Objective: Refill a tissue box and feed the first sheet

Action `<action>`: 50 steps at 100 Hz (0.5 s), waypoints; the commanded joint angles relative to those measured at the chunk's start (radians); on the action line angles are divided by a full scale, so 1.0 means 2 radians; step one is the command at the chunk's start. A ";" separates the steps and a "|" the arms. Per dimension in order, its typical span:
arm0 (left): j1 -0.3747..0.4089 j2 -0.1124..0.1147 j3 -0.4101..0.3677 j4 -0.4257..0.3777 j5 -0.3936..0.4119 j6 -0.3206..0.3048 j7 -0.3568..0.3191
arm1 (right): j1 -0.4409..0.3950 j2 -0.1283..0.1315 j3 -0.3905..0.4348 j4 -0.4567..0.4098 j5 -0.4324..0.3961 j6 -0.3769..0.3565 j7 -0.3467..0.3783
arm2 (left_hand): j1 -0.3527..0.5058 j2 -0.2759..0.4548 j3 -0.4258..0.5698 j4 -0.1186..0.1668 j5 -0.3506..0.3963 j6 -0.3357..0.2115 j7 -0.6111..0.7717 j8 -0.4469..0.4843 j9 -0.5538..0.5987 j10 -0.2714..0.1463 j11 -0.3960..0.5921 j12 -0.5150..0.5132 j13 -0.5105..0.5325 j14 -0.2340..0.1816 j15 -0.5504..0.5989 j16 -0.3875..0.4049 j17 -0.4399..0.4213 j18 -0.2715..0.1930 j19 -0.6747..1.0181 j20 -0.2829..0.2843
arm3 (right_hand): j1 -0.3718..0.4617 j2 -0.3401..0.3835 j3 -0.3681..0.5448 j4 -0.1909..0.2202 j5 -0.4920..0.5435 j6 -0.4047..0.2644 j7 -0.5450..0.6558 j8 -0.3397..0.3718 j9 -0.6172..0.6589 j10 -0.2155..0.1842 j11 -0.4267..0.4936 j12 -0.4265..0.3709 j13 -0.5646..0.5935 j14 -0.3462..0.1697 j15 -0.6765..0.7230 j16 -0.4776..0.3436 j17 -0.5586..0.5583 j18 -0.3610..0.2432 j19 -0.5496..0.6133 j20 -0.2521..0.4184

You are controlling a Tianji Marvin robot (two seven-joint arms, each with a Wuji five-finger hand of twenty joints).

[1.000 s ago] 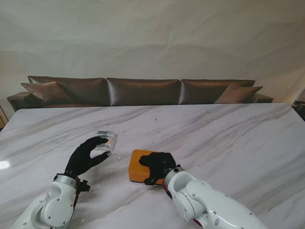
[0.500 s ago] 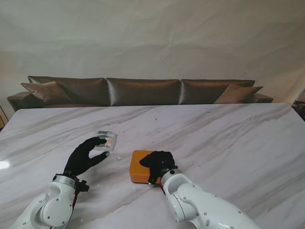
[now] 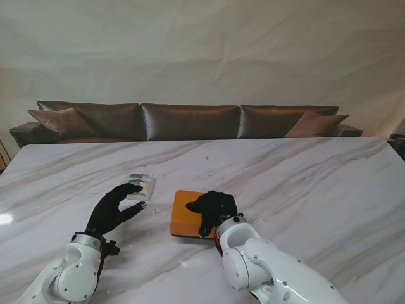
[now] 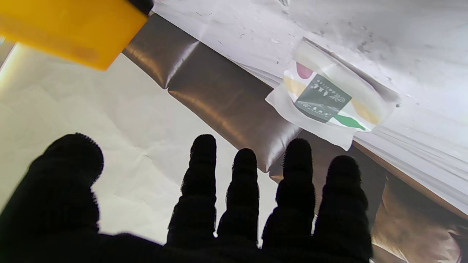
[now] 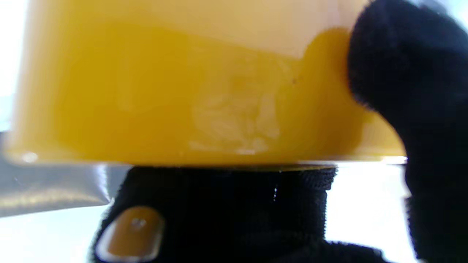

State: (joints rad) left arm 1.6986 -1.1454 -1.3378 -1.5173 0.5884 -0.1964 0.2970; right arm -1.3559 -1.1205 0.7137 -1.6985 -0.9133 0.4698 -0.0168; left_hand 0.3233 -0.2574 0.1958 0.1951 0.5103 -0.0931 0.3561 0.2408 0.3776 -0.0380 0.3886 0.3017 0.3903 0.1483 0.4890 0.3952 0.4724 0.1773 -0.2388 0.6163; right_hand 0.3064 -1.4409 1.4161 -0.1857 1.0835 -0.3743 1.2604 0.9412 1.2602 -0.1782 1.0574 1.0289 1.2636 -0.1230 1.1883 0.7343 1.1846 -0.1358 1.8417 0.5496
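The white marble-veined surface (image 3: pixel 304 183) filled most of the stand's view, and behind its far edge ran a long brown leather sofa (image 3: pixel 190 120) with a cushion at each end. Just above the surface, near me and about central, was held the flat orange rectangular tissue box (image 3: pixel 185 212). The right robot hand (image 3: pixel 214 209), in a black glove, was clamped on the right end of that box: the right wrist view showed dark fingers (image 5: pixel 234 204) pressed along one side of the orange box (image 5: pixel 190 95) and the thumb (image 5: pixel 409 73) against its opposite face. The left robot hand (image 3: pixel 114 208), also black-gloved, hung released to the left of the box, grasping nothing; its 5 fingers (image 4: pixel 243 190) were spread apart in the left wrist view. Just beyond its fingertips lay the small clear plastic pack of tissues (image 3: pixel 140 187), flat on the surface, with a dark green label and coloured patches (image 4: pixel 331 98). The pack and the orange box were apart, not touching.
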 commanded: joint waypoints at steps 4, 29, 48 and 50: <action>-0.002 -0.002 0.007 -0.003 -0.006 -0.007 -0.013 | -0.016 0.000 0.015 -0.028 0.007 0.019 0.003 | 0.005 -0.012 -0.002 0.014 -0.001 0.008 0.002 0.008 0.009 0.000 0.002 0.005 0.003 -0.013 -0.008 0.003 -0.024 -0.007 0.813 0.000 | 0.061 0.018 0.077 0.054 0.053 -0.015 0.039 0.024 0.085 0.005 0.093 0.032 0.027 0.030 0.215 0.050 0.022 -0.118 0.110 0.018; -0.008 -0.002 0.023 -0.010 -0.033 -0.023 -0.033 | -0.065 -0.013 0.067 -0.074 0.073 0.054 -0.031 | 0.009 -0.044 -0.001 0.013 -0.005 0.015 -0.002 0.006 0.027 0.001 0.006 0.006 0.007 -0.011 -0.008 0.005 -0.027 -0.020 0.809 0.003 | 0.047 0.093 0.045 -0.008 0.069 0.016 0.070 0.003 0.091 0.016 0.135 0.027 0.026 0.039 0.245 0.075 0.025 -0.091 0.126 0.045; -0.014 -0.002 0.043 -0.012 -0.041 -0.024 -0.041 | -0.081 -0.032 0.081 -0.073 0.126 0.062 -0.083 | 0.001 -0.042 -0.008 0.013 0.001 0.027 -0.008 0.002 0.036 0.004 0.003 0.005 0.009 -0.002 -0.010 0.007 -0.032 -0.018 0.805 0.003 | 0.051 0.108 0.030 -0.001 0.074 0.021 0.070 0.009 0.092 0.023 0.143 0.020 0.026 0.044 0.249 0.078 0.025 -0.081 0.126 0.052; -0.015 -0.002 0.045 -0.013 -0.043 -0.024 -0.043 | -0.082 -0.034 0.082 -0.071 0.130 0.063 -0.088 | 0.000 -0.041 -0.009 0.012 0.002 0.028 -0.009 0.001 0.036 0.003 0.002 0.005 0.009 -0.001 -0.010 0.007 -0.032 -0.019 0.805 0.004 | 0.051 0.108 0.029 -0.001 0.075 0.022 0.070 0.009 0.092 0.024 0.144 0.020 0.026 0.045 0.250 0.078 0.025 -0.080 0.126 0.052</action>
State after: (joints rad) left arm 1.6709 -1.1434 -1.2580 -1.5284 0.5084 -0.2433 0.2402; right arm -1.5123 -1.1751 0.8770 -1.8450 -0.6591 0.5889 -0.1988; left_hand 0.3387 -0.3188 0.1962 0.1951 0.5096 -0.0592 0.3532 0.2408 0.4269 -0.0300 0.3908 0.3022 0.3903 0.1473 0.4762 0.3963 0.4221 0.1773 -0.2388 0.6163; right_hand 0.3071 -1.3282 1.3860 -0.2300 1.1191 -0.3107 1.3406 0.9467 1.2829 -0.1769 1.0896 1.0500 1.2636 -0.1167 1.1891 0.8057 1.1846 -0.1261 1.8499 0.6351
